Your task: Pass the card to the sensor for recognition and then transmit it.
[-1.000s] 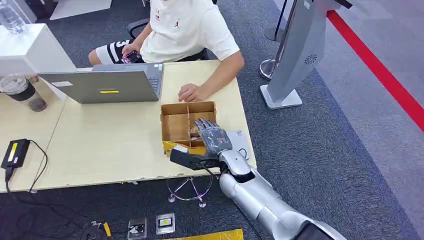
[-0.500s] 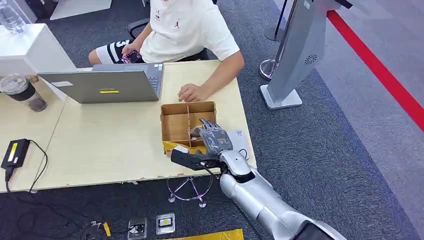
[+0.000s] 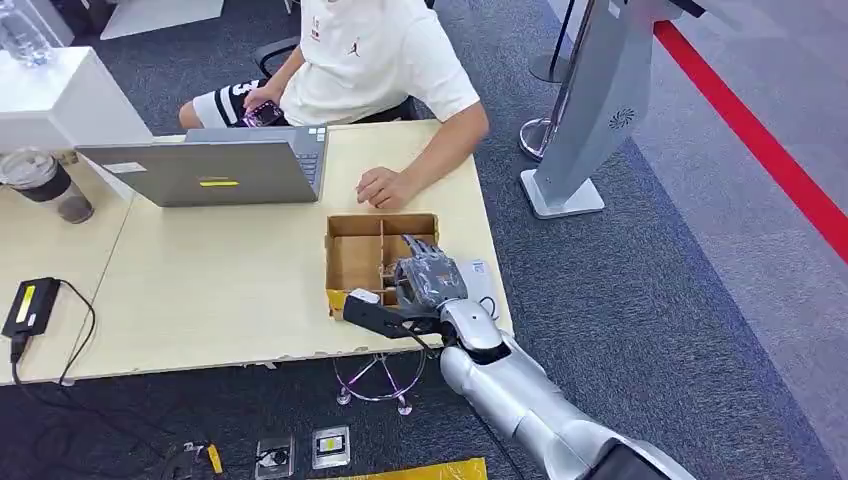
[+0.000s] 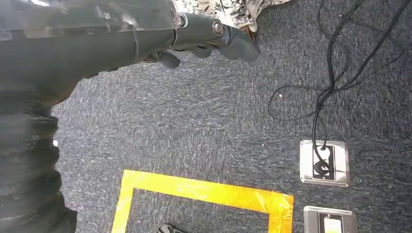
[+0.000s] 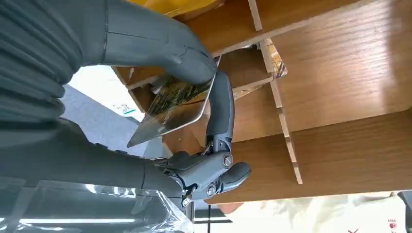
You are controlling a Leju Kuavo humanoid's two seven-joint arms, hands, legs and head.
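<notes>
One card [image 5: 175, 109], its printing too blurred to read, is pinched between the thumb and a dark finger of the right hand [image 3: 428, 281] over the divided wooden box [image 3: 352, 252] on the tabletop [image 3: 200, 290]. The left hand [image 4: 209, 36] hangs above the carpet [image 4: 218, 111], fingers open, holding nothing. A small logo marks the seated person's white shirt [image 3: 370, 60].

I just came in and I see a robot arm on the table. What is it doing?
The robot's right hand is reaching into a divided wooden box on the desk. In the wrist view, its thumb and fingers pinch a card over one compartment. A person sits at the far side, one hand resting near a laptop. The robot's left hand hangs by the carpet, holding nothing.
</notes>
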